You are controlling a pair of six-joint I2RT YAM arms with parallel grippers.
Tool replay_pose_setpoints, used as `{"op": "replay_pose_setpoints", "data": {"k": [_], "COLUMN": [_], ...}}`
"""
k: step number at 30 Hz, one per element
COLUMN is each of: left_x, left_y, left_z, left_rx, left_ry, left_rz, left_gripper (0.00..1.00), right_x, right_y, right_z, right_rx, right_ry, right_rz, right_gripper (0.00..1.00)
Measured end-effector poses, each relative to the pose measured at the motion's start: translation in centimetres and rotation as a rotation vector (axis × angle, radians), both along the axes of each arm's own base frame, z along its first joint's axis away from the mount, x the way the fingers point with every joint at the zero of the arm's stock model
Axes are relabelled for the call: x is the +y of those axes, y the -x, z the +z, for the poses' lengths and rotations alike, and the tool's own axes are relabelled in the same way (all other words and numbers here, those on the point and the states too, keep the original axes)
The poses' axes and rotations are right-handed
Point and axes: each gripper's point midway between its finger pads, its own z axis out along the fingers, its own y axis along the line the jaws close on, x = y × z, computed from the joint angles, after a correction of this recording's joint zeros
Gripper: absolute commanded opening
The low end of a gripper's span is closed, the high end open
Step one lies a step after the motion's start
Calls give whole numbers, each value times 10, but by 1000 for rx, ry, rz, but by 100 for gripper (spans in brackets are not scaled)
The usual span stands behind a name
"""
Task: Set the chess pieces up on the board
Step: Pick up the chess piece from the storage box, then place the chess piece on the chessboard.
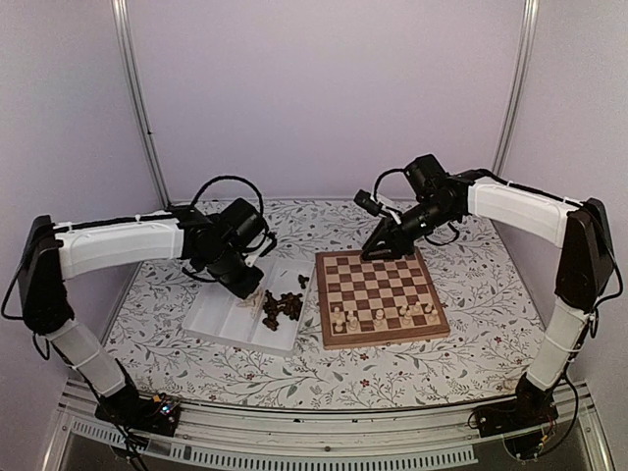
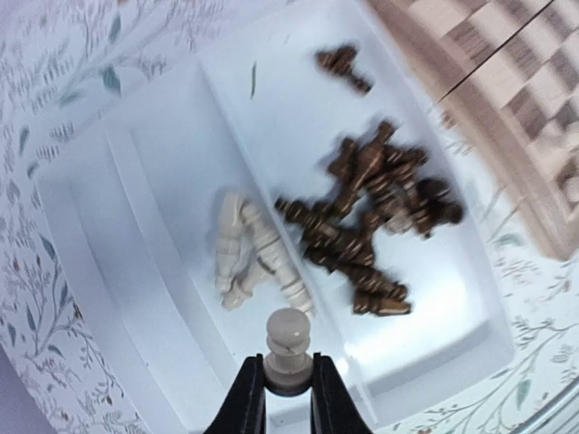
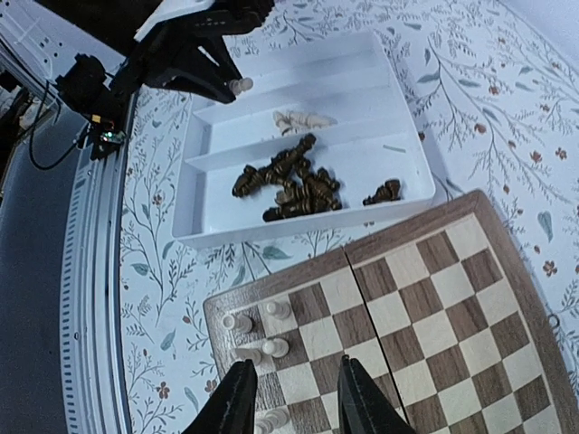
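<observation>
Now a single cream piece (image 2: pixel 288 348) is seen clamped upright between the fingers (image 2: pixel 246 400) of the left gripper (image 2: pixel 288 384), its rounded head poking out past the tips. It is held above one end of the white tray (image 2: pixel 154 190). A few loose cream pieces (image 2: pixel 246 253) are scattered in one compartment just beyond the fingertips, and a heap of dark brown pieces (image 2: pixel 366 226) is piled in the next.

Over on the other side, the right gripper (image 3: pixel 294 402) is hung over the far edge of the board (image 3: pixel 434 307), its fingers spread with nothing gripped between them. A row of cream figures (image 1: pixel 383 316) is stood on the board's near squares, well apart from it.

Everything is laid on a floral tablecloth (image 1: pixel 471 343), which is enclosed by pale lilac walls (image 1: pixel 324 98) and two metal poles (image 1: pixel 142 108).
</observation>
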Motion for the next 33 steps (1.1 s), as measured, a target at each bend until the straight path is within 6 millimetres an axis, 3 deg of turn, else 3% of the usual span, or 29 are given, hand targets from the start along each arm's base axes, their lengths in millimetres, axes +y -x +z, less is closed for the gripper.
{"op": "replay_pose_setpoints", "data": {"k": [3, 5, 7, 11, 16, 24, 33], "left_x": [-36, -54, -71, -97, -122, -142, -154], "left_y": [-5, -3, -2, 1, 7, 11, 14], "left_z": [55, 77, 87, 87, 80, 67, 77], "left_rx": [-182, -250, -289, -315, -314, -281, -290], "left_ry": [165, 249, 301, 358, 393, 410, 437], "left_rz": [-106, -164, -218, -295, -372, -431, -461], "left_gripper": [8, 8, 8, 8, 9, 9, 9], "right_x": [15, 26, 36, 53, 70, 91, 96], "right_y": [-10, -15, -20, -17, 7, 37, 35], "right_z": [28, 41, 45, 28, 4, 12, 10], "right_rx": [18, 57, 108, 250, 416, 473, 499], "right_ry": [-85, -136, -176, -204, -192, -204, -200], "right_rz": [2, 15, 31, 62, 108, 181, 173], "right_gripper": [35, 36, 38, 40, 41, 41, 37]}}
